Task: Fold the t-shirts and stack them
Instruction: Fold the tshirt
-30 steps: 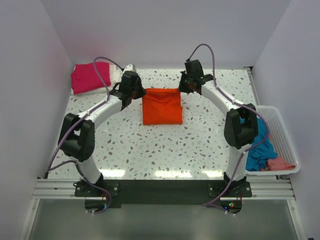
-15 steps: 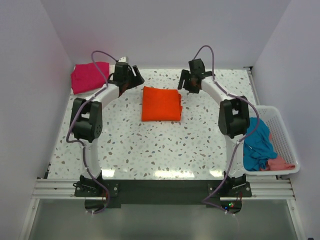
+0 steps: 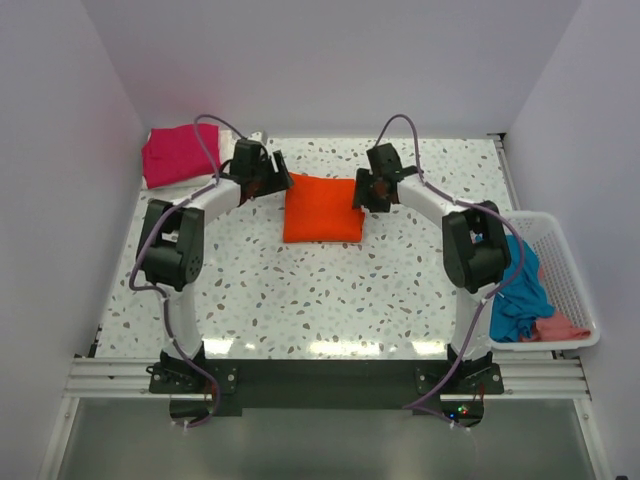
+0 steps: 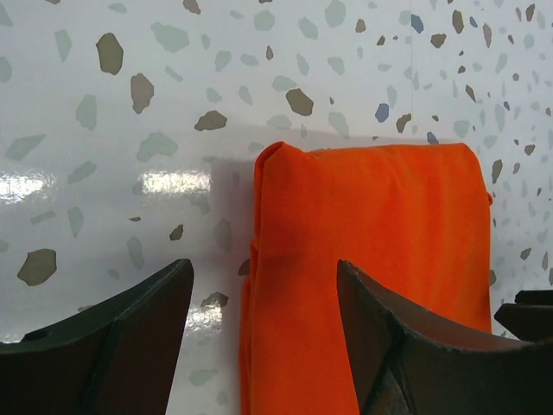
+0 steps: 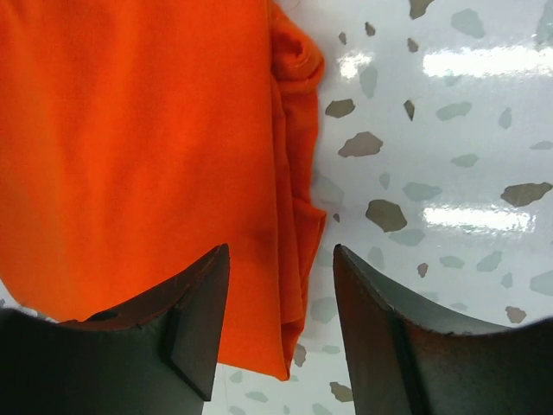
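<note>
A bright orange t-shirt [image 3: 322, 210], folded into a rectangle, lies flat on the speckled table [image 3: 300, 290]. My left gripper [image 3: 273, 184] is at its far left corner and my right gripper [image 3: 358, 190] at its far right corner. In the left wrist view the left gripper [image 4: 263, 268] is open, its fingers astride the layered side edge of the orange t-shirt [image 4: 380, 233]. The right gripper [image 5: 281, 251] is likewise open astride the other edge of the orange t-shirt [image 5: 138, 138]. Neither grips the cloth. A folded magenta-pink t-shirt [image 3: 175, 155] lies at the far left corner.
A white slatted basket [image 3: 572, 285] stands off the table's right edge, holding a crumpled teal-blue t-shirt [image 3: 520, 290] and a salmon-pink t-shirt [image 3: 562, 327]. Something white [image 3: 257, 135] shows behind the left arm. White walls close in the back and sides.
Both grippers have opened and let go of the orange t-shirt's far corners. It now lies flat. The arms pulled back a little, then came down to the shirt's side edges.
</note>
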